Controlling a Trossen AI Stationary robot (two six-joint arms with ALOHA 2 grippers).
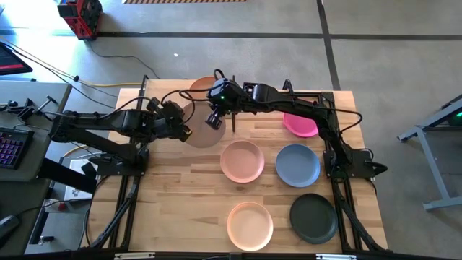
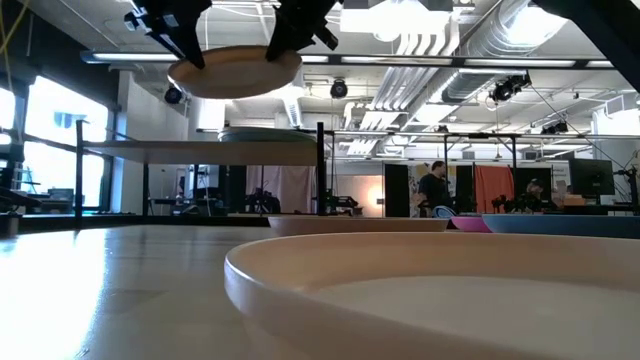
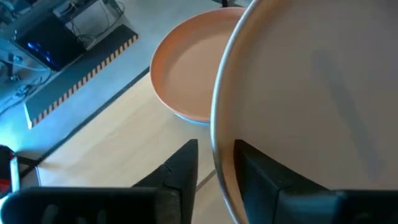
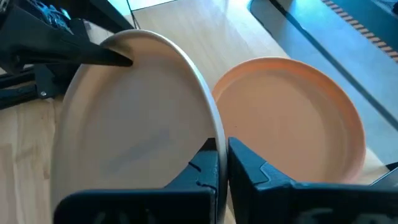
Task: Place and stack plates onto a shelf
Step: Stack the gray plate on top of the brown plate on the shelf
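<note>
beige plate [image 1: 203, 130] | gripped at the rim by my right gripper [image 1: 216, 120] | above shelf [image 2: 200, 150] | peach plate [image 4: 292, 115] lies there

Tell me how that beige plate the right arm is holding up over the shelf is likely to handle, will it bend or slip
The beige plate probably stays stiff: pinched only at one rim by the right gripper, it shows no sag. It looks fairly light, hanging level in the low view. The matte rim likely resists slipping, though the thin edge grip could let it tilt.
</note>
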